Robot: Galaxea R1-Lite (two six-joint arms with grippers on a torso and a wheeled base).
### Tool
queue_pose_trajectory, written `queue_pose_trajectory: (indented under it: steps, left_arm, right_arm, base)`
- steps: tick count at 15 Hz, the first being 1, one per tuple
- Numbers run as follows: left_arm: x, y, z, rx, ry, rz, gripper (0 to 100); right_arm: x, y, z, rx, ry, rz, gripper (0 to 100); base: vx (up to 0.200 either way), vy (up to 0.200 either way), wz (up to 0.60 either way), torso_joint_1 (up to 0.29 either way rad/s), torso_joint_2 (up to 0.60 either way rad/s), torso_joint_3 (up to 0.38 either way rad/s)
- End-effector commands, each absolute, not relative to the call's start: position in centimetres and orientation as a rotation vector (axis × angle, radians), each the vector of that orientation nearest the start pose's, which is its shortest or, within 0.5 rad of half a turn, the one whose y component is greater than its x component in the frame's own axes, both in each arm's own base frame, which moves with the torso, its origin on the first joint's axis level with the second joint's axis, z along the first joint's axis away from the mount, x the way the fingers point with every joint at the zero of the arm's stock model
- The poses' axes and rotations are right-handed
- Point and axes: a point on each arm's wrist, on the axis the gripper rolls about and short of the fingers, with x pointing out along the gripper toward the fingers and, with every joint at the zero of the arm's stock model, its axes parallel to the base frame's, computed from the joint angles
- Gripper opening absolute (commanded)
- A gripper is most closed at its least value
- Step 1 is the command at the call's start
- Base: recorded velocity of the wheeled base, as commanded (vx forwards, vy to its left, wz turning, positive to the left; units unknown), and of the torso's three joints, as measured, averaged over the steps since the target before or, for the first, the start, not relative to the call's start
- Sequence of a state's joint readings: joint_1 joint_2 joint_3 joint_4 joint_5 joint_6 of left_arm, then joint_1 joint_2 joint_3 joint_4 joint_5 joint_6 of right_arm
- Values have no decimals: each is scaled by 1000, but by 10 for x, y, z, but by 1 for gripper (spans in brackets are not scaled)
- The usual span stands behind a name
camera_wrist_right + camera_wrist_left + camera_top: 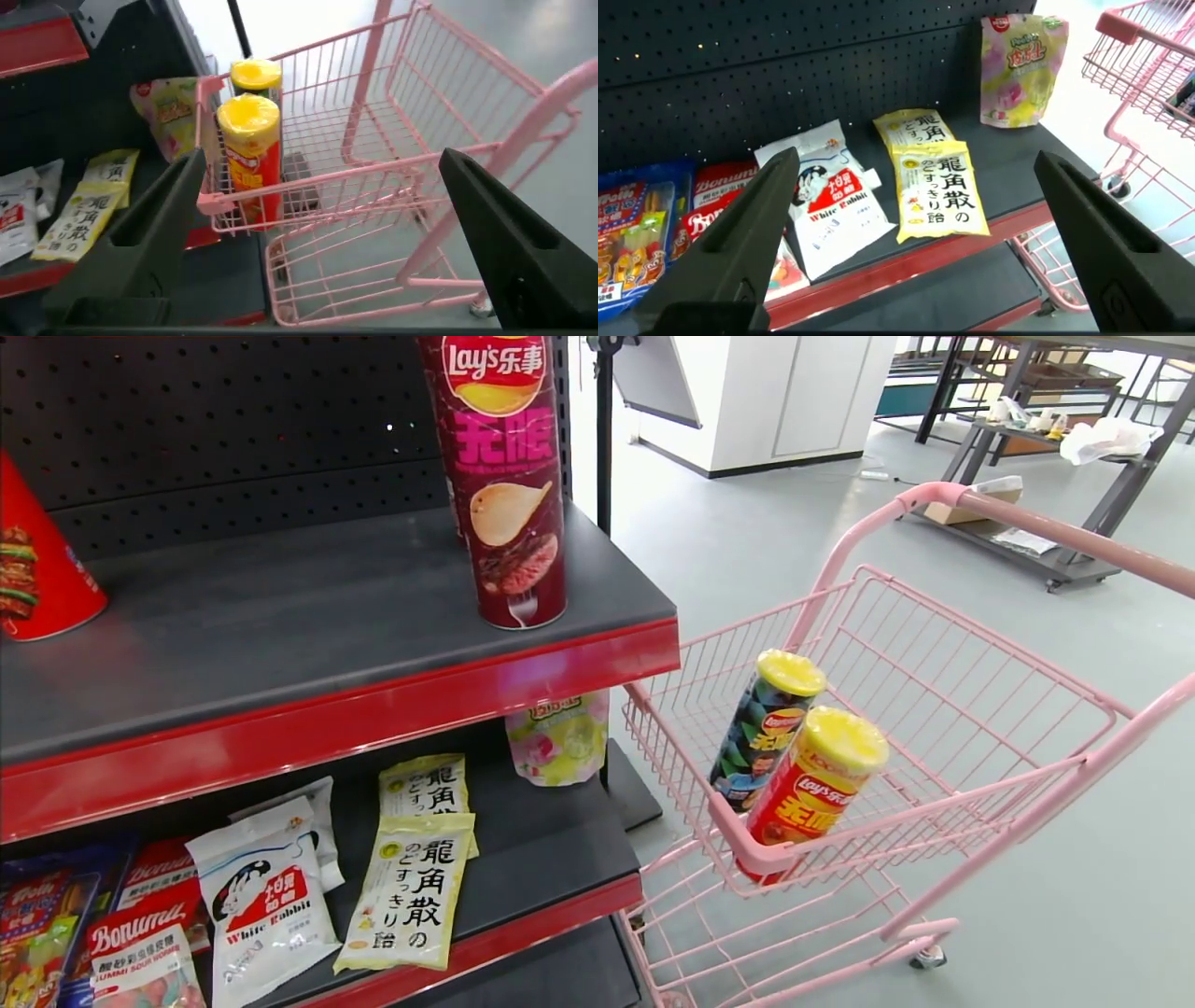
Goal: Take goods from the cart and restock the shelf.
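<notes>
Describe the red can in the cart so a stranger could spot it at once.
Beside the shelf stands a pink cart. Two yellow-lidded cans lean in its upper basket, at the corner nearest the shelf. Pick the red can, not the dark can.

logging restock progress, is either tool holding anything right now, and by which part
Nothing is held: the left tool is open before the lower shelf, the right tool open near the cart.

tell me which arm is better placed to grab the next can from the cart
Right. The right gripper is open facing the cart, red can straight ahead; the left gripper faces snack bags on the lower shelf.
</notes>
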State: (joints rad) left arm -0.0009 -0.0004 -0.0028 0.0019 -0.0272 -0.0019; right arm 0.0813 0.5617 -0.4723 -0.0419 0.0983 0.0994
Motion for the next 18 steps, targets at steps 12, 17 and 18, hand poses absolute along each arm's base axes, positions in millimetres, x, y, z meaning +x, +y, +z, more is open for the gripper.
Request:
queue_pose_trajectory:
  steps: [12, 17, 18]
  left_arm:
    - [-23, -1, 76, -2, -2, -31, 100]
    - [-23, -1, 76, 0, -2, -29, 100]
    - [-23, -1, 76, -2, -2, -29, 100]
  right_arm:
    - [178, 56, 143, 131, 455, 466, 100]
    - [199, 69, 130, 116, 461, 494, 100]
    - [203, 70, 127, 114, 463, 491, 100]
  base:
    - [0, 0, 0, 0, 0, 0]
    - [0, 0, 0, 0, 0, 0]
    - [0, 0, 0, 0, 0, 0]
